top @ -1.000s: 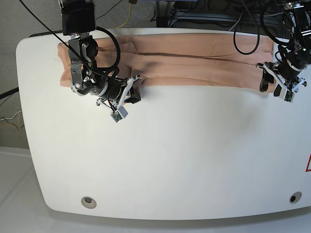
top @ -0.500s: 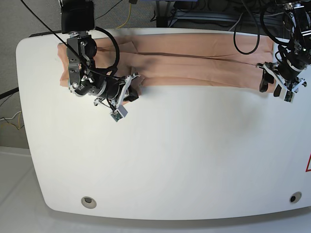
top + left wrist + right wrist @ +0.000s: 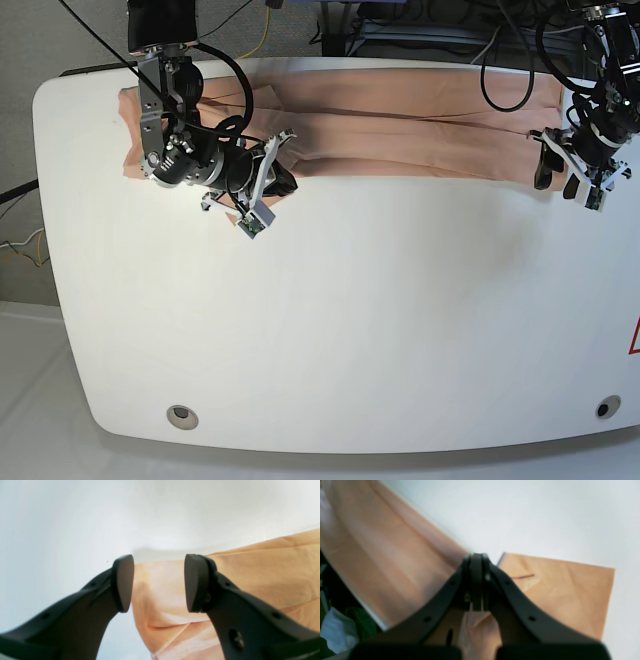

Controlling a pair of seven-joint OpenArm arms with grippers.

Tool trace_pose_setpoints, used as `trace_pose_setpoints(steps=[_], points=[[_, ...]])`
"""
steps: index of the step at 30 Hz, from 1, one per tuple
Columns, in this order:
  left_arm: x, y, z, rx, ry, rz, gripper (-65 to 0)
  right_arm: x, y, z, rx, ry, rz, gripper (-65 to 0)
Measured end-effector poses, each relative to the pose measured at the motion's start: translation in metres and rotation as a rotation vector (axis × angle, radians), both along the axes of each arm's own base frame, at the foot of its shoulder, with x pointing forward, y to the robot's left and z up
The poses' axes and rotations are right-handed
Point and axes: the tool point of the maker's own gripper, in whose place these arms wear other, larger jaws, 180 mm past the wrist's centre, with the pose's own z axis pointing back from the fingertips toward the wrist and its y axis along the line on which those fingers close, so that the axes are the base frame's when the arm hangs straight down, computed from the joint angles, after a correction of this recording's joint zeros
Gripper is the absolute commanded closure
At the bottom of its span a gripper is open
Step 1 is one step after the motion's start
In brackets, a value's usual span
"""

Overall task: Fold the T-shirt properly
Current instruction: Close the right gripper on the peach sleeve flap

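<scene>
Cloth is lying in a long folded band along the far edge of the white surface (image 3: 330,320), and that length is what the coming fold is turning on: the T-shirt (image 3: 400,135) is running side to side across the base view, with one arm stationed at each end. At the base view's left end, the right tool (image 3: 262,195) is sitting with its jaws pressed together, and the right wrist view is showing peach fabric on both sides of the closed tips and bunching beneath them; whether a layer is actually being pinched between them is not something these pictures are settling. At the opposite end, the left tool (image 3: 570,172) is hanging with its jaws standing well apart, and the left wrist view is showing the T-shirt's end edge lying between and just beyond the two dark pads (image 3: 122,582), with nothing yet caught. Judging from this layout, the left arm is the nearer one to the free end of the band, and the cloth is lying ahead of and below its open jaws, so a short descent over that edge is likely being called for before any lifting across the long axis.
</scene>
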Motion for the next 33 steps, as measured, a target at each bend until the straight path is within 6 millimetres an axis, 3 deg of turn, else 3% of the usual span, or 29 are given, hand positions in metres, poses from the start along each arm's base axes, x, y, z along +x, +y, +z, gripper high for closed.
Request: trace_pose_setpoints(steps=[3, 5, 15, 19, 22, 27, 33], points=[[0.000, 0.001, 0.000, -0.002, 0.000, 0.004, -30.3, -0.010, 0.009, 0.023, 0.040, -0.055, 0.033, 0.0], [-0.001, 0.001, -0.001, -0.003, 0.003, 0.003, -30.3, -0.015, 0.012, 0.027, 0.052, -0.062, 0.040, 0.0], [0.002, 0.001, 0.000, -0.009, -0.004, 0.009, -30.5, -0.060, 0.001, 0.018, 0.029, 0.004, 0.047, 0.0], [0.002, 0.001, 0.000, -0.010, -0.003, 0.010, -30.7, -0.066, -0.007, 0.020, 0.013, -0.002, 0.045, 0.0], [0.002, 0.002, 0.000, -0.006, 0.000, 0.012, -30.8, -0.075, -0.005, 0.032, 0.035, -0.029, 0.084, 0.0], [0.002, 0.000, 0.000, -0.012, -0.003, 0.009, -30.8, -0.084, -0.012, 0.025, 0.007, 0.000, 0.089, 0.0], [0.004, 0.000, 0.001, -0.013, -0.009, 0.010, -30.8, -0.081, -0.014, 0.026, -0.003, -0.010, 0.101, 0.0]])
